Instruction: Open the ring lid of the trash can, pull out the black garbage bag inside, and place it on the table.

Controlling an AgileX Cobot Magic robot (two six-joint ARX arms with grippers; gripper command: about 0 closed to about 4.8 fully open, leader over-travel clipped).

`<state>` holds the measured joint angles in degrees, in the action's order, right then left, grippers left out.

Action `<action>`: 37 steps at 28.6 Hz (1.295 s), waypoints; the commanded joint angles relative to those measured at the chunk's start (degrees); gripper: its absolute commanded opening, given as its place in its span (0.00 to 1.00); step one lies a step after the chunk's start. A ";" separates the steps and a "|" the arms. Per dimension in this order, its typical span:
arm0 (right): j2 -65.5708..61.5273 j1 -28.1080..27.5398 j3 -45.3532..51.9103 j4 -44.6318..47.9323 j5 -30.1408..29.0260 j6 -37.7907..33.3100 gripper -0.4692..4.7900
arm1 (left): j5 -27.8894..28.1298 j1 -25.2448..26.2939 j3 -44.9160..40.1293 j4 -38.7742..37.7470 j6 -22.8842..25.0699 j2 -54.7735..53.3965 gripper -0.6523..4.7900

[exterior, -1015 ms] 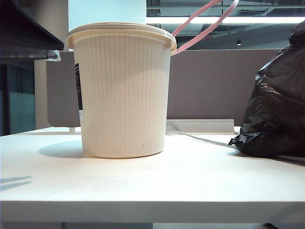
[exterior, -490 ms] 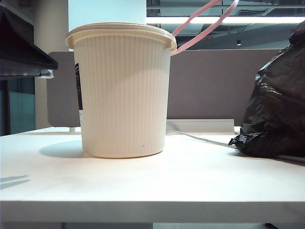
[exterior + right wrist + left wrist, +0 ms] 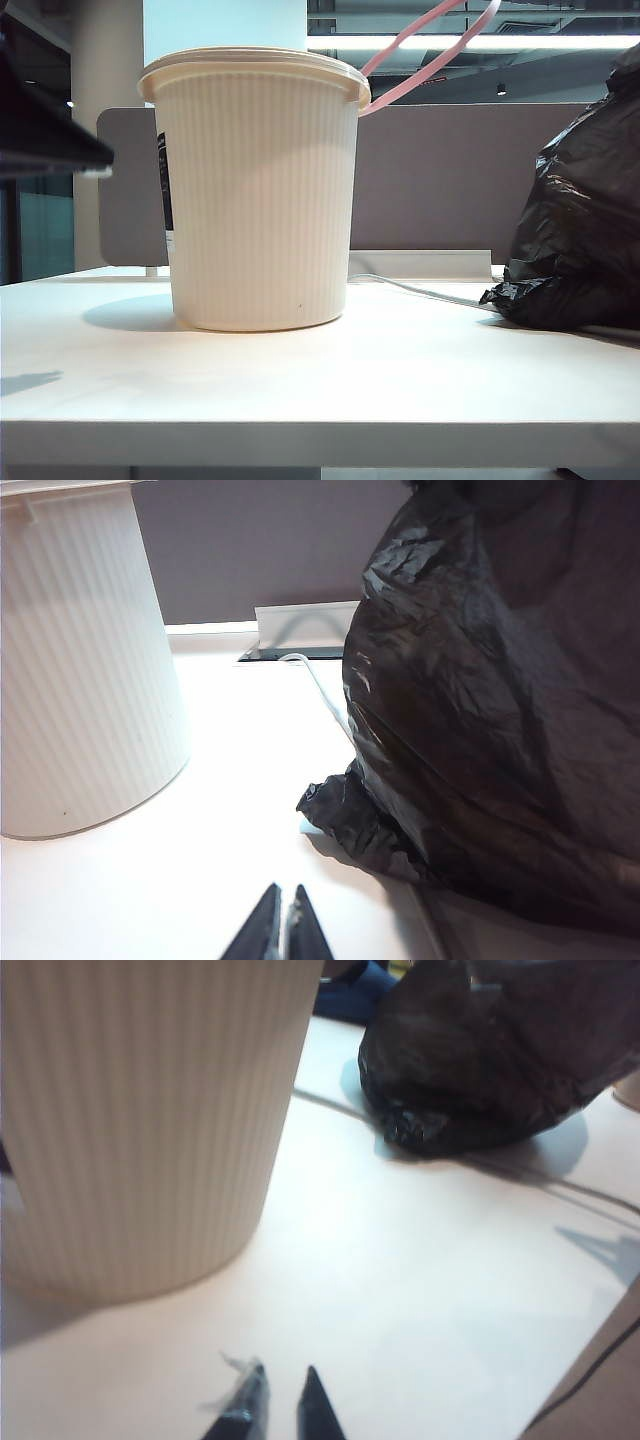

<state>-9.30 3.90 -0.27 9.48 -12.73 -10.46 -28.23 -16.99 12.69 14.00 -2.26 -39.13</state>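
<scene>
Both grippers empty: left gripper (image 3: 282, 1392) tips nearly together, right gripper (image 3: 283, 905) pressed together. Crumpled black plastic garbage bag (image 3: 580, 220) rests on white flat table (image 3: 330, 380), at 3 o'clock from ribbed cream round trash can (image 3: 255, 190); right nearer.

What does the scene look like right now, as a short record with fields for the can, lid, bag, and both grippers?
trash can: upright on the table, left of centre in the exterior view
ring lid: swung open, standing up from the can's right rim
garbage bag: out of the can, resting on the table to its right
left gripper: nearly closed, holding nothing, low over the table near the can
right gripper: shut, empty, in front of the bag
</scene>
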 commanded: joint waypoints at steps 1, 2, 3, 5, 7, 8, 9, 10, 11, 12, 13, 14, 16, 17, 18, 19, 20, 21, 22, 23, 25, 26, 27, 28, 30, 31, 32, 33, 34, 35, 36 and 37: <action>0.00 0.07 0.09 -0.42 0.13 0.20 0.12 | 0.13 -0.07 -1.42 2.01 0.57 0.15 0.20; 0.00 0.07 0.09 -0.57 0.13 0.20 0.12 | 0.17 -0.07 -1.79 2.29 0.55 0.15 0.20; 0.00 0.07 0.09 -0.70 0.11 0.17 0.12 | 0.15 -0.07 -2.21 2.51 0.55 0.15 0.20; 0.00 0.07 0.09 -0.68 0.13 0.17 0.12 | 0.17 -0.07 -2.73 2.54 0.55 0.15 0.21; 0.00 0.07 0.09 -0.68 0.13 0.17 0.12 | 0.17 -0.07 -3.19 2.43 0.57 0.15 0.21; 0.00 0.07 0.09 -0.68 0.13 0.17 0.12 | 0.20 -0.07 -3.48 2.45 0.61 0.15 0.21; 0.00 0.07 0.09 -0.68 0.13 0.17 0.12 | 0.22 -0.07 -3.67 2.43 0.81 0.15 0.21; 0.00 0.07 0.09 -0.68 0.13 0.17 0.12 | 0.24 -0.07 -3.89 2.43 0.81 0.15 0.21; 0.00 0.07 0.09 -0.68 0.13 0.17 0.12 | 0.48 -0.07 -4.02 2.45 0.79 0.15 0.21; 0.00 0.07 0.09 -0.68 0.13 0.17 0.12 | 0.66 -0.07 -4.24 2.45 0.77 0.15 0.21; 0.00 0.07 0.09 -0.68 0.13 0.15 0.12 | 0.81 -0.07 -4.46 2.45 0.79 0.15 0.21; 0.00 0.09 0.09 -0.70 0.11 0.15 0.12 | 1.36 -0.07 -4.63 2.43 0.77 0.15 0.21; 0.00 0.09 0.09 -0.68 0.11 0.15 0.12 | 1.42 -0.07 -5.16 2.47 0.77 0.15 0.21; 0.00 0.09 0.09 -0.70 0.11 0.13 0.12 | 1.44 -0.07 -5.35 2.40 0.77 0.15 0.21; 0.00 0.07 0.09 -0.70 0.11 0.13 0.12 | 1.42 -0.07 -5.70 2.38 0.77 0.15 0.21; 0.00 0.09 0.09 -0.70 0.09 0.11 0.12 | 1.40 -0.07 -6.01 2.43 0.72 0.15 0.21; 0.00 0.09 0.09 -0.70 -0.02 -0.02 0.12 | 1.38 -0.07 -6.27 2.38 0.68 0.15 0.21; 0.00 0.09 0.09 -0.70 -0.13 -0.09 0.12 | 1.49 -0.07 -6.62 2.34 0.20 0.15 0.21; 0.00 0.09 0.09 -0.72 -0.13 -0.09 0.12 | 1.55 -0.07 -6.86 2.32 -0.07 0.15 0.21; 0.00 0.09 0.09 -0.72 -0.13 -0.09 0.12 | 1.64 -0.07 -7.15 2.34 -0.37 0.15 0.21; 0.00 0.09 0.09 -0.72 -0.33 -0.11 0.12 | 1.66 -0.07 -7.56 2.25 -1.75 0.15 0.21; 0.00 0.09 0.09 -0.72 -0.33 -0.11 0.12 | 1.66 -0.07 -7.56 2.21 -2.38 0.15 0.21; 0.00 0.09 0.09 -0.72 -0.33 -0.11 0.12 | 1.99 -0.07 -7.56 2.14 -2.78 0.15 0.21; 0.00 0.09 0.09 -0.74 -0.33 -0.11 0.12 | 2.97 -0.07 -7.56 1.86 -2.95 0.15 0.21; 0.00 0.09 0.09 -0.74 -0.33 -0.11 0.12 | 5.25 -0.07 -7.58 0.90 -3.39 0.15 0.21; 0.00 0.09 0.09 -0.74 -0.33 -0.11 0.12 | 5.88 -0.07 -7.58 0.42 -3.43 0.15 0.21; 0.00 0.09 0.09 -0.77 -0.33 -0.11 0.12 | 6.54 -0.07 -7.58 0.00 -3.39 0.15 0.20; 0.00 0.09 0.09 -0.85 -0.33 -0.11 0.12 | 6.64 -0.07 -7.69 -0.24 -3.32 0.15 0.17; 0.00 0.09 0.09 -0.96 -0.35 -0.11 0.12 | 6.62 -0.07 -7.82 -0.22 -3.30 0.15 0.12; 0.00 0.09 0.09 -1.14 -0.35 -0.11 0.12 | 6.64 -0.07 -7.96 -0.22 -3.28 0.15 0.11; 0.00 0.09 0.09 -1.49 -0.35 -0.11 0.12 | 6.78 -0.07 -8.07 -0.20 -3.23 0.15 0.11; 0.00 0.09 0.09 -1.81 -0.33 -0.11 0.12 | 6.78 -0.07 -8.09 -0.20 -3.06 0.15 0.11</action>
<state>-9.30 3.90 -0.27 7.79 -12.91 -10.48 -21.65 -17.02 4.62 13.43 -5.65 -39.09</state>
